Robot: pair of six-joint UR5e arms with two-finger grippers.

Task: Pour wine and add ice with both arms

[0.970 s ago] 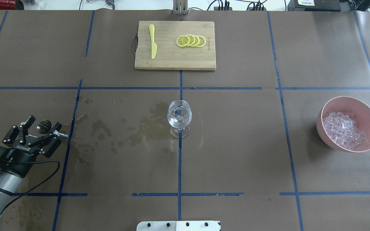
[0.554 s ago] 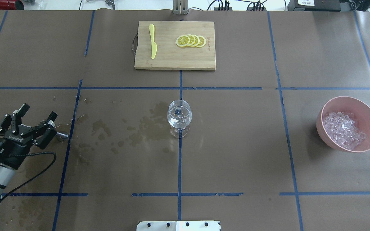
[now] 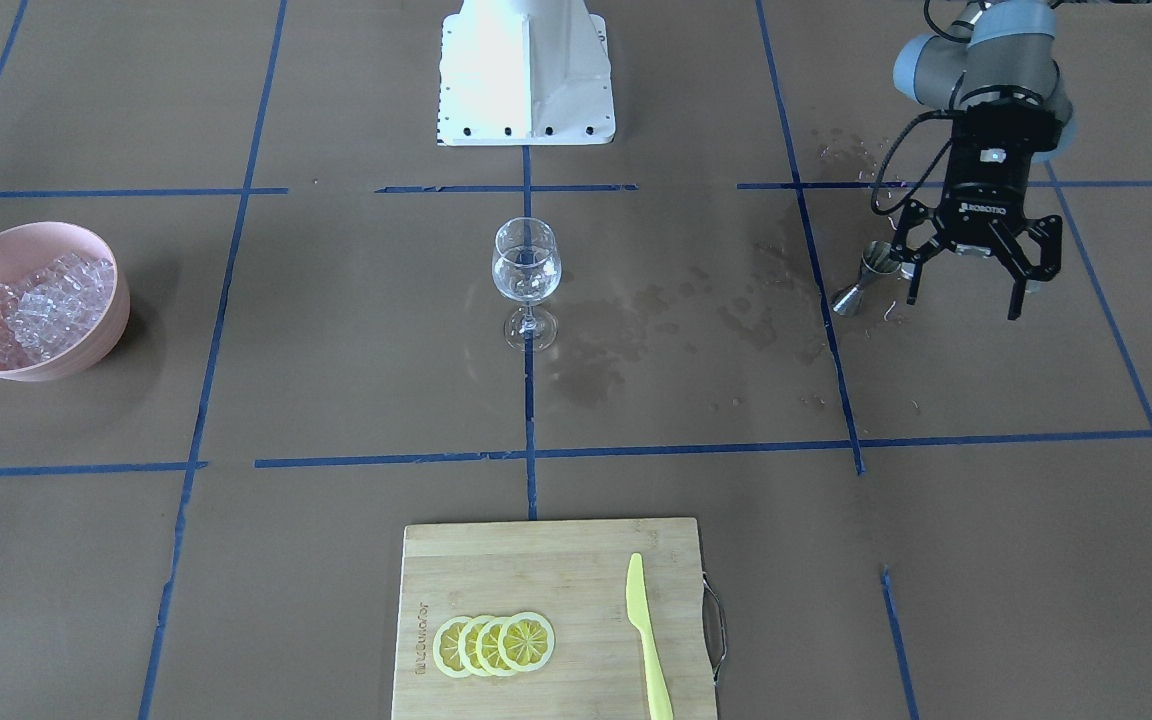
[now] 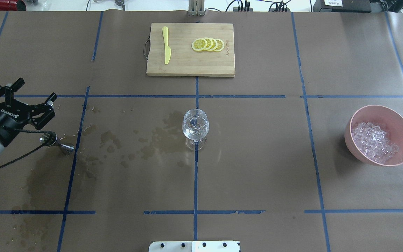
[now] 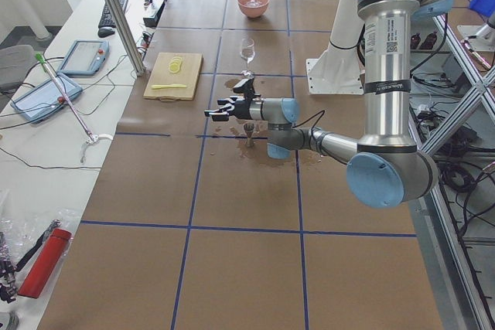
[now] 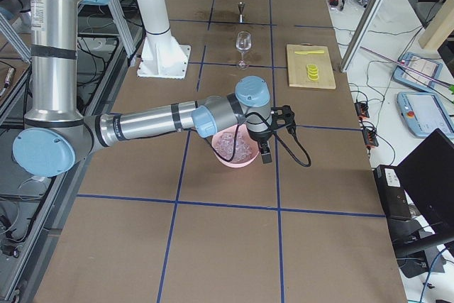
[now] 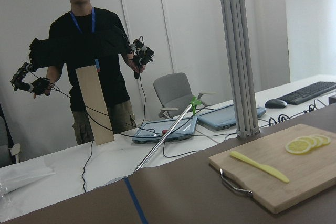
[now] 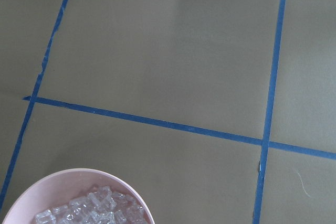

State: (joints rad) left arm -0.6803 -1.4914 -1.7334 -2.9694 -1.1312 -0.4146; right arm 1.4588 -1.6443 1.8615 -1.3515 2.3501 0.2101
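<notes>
A clear stemmed wine glass (image 4: pixel 195 127) (image 3: pixel 526 270) stands at the table's centre with a little clear wine in its bowl. The ice (image 4: pixel 374 140) (image 3: pixel 41 305) (image 8: pixel 89 209) is heaped in a pink bowl (image 4: pixel 402 120) at the right. My left gripper (image 4: pixel 16 96) (image 3: pixel 963 305) hangs open and empty at the left edge, just beyond a small metal jigger (image 4: pixel 57 142) (image 3: pixel 861 280) standing on the paper. My right gripper (image 6: pixel 266 154) shows only in the exterior right view, beside the pink bowl (image 6: pixel 237 155); it is open.
A bamboo cutting board (image 4: pixel 190 68) at the far centre carries a yellow plastic knife (image 4: pixel 167 45) and lemon slices (image 4: pixel 208 44). Dark wet stains (image 4: pixel 152 140) spread over the brown paper between jigger and glass. A person stands beyond the table in the left wrist view.
My open left gripper has drawn away from the jigger, moving left and toward the far side. The jigger stays standing where it was. Glass and bowl have not moved.
</notes>
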